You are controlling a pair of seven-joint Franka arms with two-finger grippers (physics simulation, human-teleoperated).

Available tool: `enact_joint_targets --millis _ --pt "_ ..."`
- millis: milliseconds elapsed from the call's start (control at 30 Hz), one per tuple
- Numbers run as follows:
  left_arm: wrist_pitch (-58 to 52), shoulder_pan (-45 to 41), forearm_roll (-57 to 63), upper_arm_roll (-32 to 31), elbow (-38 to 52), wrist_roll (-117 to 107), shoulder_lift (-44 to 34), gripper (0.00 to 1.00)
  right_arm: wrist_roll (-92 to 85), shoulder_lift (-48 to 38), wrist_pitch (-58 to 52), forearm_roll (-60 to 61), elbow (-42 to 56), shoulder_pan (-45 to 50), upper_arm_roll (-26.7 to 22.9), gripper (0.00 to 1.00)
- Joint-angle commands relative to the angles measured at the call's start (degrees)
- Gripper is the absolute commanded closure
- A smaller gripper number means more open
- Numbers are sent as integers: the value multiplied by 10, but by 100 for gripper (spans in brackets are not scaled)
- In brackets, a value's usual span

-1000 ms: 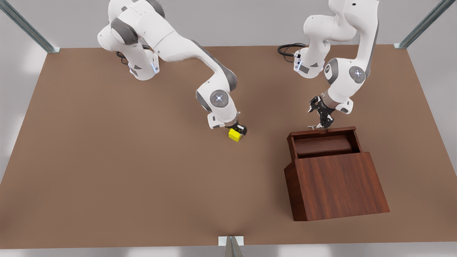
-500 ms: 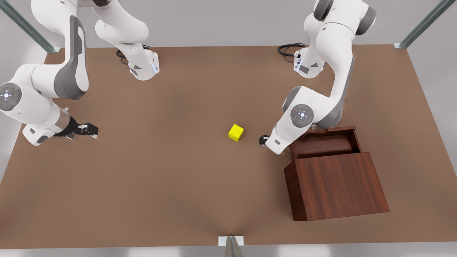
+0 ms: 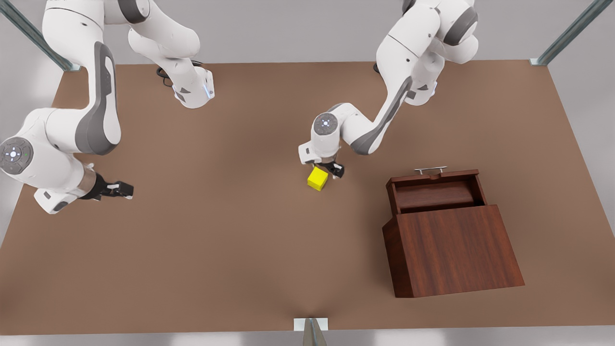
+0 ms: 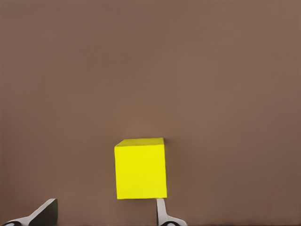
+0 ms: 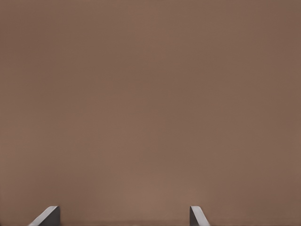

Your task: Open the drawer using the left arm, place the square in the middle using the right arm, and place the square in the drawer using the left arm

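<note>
My left gripper hovers spread beside the square at mid-table; drawer stands open, so grasping and stowing remain. Right gripper waits, spread.

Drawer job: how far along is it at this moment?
Done: the drawer stands open and the square sits mid-table. In hand: the left tool, open, is at the square, not yet gripping it. The right tool waits aside, open. Left: grasping the square and placing it in the drawer.

Bright yellow square, reddish-brown wood-grain drawer with silver handle, brown tabletop.
</note>
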Motion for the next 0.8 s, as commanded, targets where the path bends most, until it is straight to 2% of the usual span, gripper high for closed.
enact_joint_targets --millis 0,67,633,667,733,767 --pt "2 -6 14 0 0 0 4 0 0 0 -10 0 0 0 0 0" --pt "12 -14 13 0 1 -2 21 0 -3 -1 -34 2 -2 0 -1 0" --pt "64 -18 8 6 19 -45 107 0 -8 8 -24 -9 12 -1 -1 0" --pt "64 -18 8 6 19 -45 108 12 -7 8 -23 -9 12 -1 -1 0" --pt "64 -18 8 6 19 -45 109 24 -7 9 -23 -10 20 -1 -1 0" --pt "64 -18 8 6 19 -45 109 26 -7 14 -24 -11 25 -2 -1 0"
